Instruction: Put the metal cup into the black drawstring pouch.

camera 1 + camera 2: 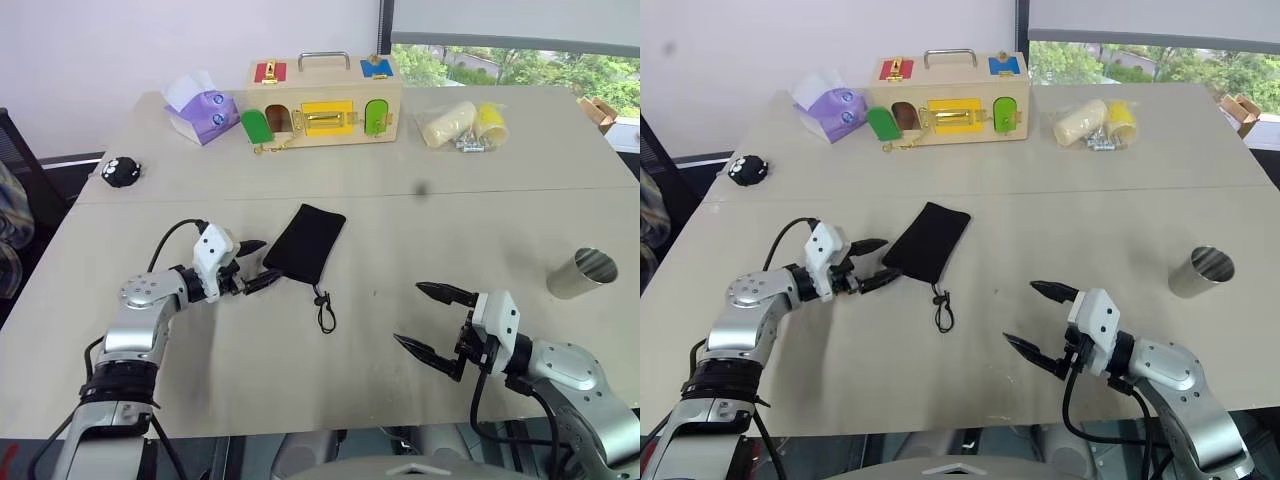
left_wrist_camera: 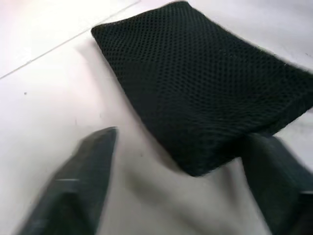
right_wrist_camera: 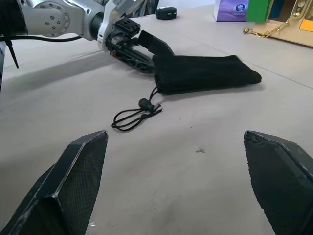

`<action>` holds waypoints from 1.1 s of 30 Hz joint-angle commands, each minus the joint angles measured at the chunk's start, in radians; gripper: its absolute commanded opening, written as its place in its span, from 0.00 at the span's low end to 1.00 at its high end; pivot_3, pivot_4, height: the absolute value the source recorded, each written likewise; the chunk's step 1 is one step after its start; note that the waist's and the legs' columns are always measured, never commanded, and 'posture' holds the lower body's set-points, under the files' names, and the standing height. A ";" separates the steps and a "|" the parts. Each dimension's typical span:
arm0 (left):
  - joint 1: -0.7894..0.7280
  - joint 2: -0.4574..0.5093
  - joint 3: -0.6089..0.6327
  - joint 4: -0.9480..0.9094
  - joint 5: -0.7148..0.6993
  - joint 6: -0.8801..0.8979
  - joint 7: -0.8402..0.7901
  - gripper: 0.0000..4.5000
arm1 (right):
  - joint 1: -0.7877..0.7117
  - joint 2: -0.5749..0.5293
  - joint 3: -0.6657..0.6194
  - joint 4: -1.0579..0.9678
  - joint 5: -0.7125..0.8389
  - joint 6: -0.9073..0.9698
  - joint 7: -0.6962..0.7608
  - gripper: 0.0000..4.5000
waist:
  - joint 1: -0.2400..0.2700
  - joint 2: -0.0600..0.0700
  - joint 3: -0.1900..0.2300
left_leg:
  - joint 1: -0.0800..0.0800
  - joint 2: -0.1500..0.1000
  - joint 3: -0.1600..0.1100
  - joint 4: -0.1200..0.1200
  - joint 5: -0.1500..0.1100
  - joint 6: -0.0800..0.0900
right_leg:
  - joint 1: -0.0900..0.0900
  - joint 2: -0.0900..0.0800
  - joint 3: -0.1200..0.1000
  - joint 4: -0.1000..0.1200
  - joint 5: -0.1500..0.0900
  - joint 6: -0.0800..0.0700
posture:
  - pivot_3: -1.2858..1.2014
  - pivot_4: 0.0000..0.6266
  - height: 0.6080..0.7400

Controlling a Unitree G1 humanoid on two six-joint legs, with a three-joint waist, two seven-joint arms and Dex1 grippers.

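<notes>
- Left gripper (image 1: 257,264), jaws parted around the black drawstring pouch (image 1: 305,243) corner, centre-left: pinch one fabric layer only.
- Right gripper (image 1: 423,318), lower right, spread empty; metal cup (image 1: 581,273) far right.

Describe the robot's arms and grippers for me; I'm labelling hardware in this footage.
Both arms are silver-grey metal with rounded joint housings and black segments nearer the body. Each wrist carries a white block, and a black cable loops from arm to wrist. The left gripper and the right gripper each have two black, pointed fingers whose surface looks finely textured close up.
</notes>
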 commanded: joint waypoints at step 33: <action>-0.141 -0.509 -0.017 -0.370 0.074 0.507 0.847 0.01 | 0.019 -0.307 -0.624 0.046 0.067 0.132 0.003 1.00 | 0.017 -0.004 -0.001 | -0.006 -0.002 0.004 0.013 0.002 -0.003 | 0.001 0.000 0.003 0.002 0.004 0.006 | 0.52 0.24 1.00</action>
